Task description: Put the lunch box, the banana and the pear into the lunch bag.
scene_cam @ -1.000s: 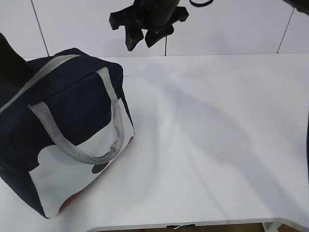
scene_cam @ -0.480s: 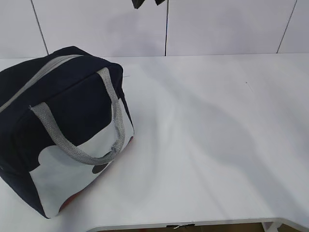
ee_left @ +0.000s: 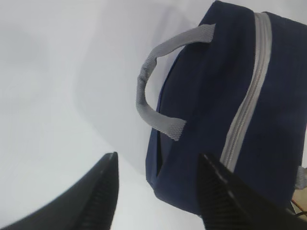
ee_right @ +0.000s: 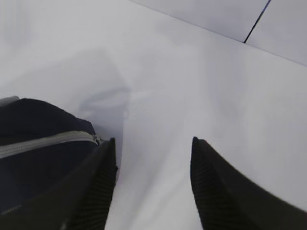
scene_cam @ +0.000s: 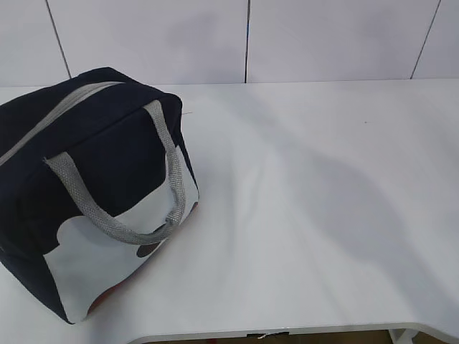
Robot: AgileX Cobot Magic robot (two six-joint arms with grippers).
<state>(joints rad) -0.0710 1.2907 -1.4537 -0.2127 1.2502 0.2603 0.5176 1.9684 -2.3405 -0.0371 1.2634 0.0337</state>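
The navy lunch bag (scene_cam: 93,179) stands at the left of the white table, its grey zipper shut along the top and a grey handle hanging down its white lower panel. It also shows in the left wrist view (ee_left: 240,110) and in the right wrist view (ee_right: 38,153). My left gripper (ee_left: 156,160) is open and empty, high above the bag's end. My right gripper (ee_right: 152,143) is open and empty, high above bare table beside the bag's zipper end. Neither gripper shows in the exterior view. The lunch box, the banana and the pear are out of view.
The white table (scene_cam: 323,201) runs from the bag to the right edge, with its front edge at the bottom. A white panelled wall (scene_cam: 323,36) stands behind it.
The dark gripper at the top middle of the exterior view has risen out of the frame. The dark arm at the left edge has also left the view. The bag has not moved.
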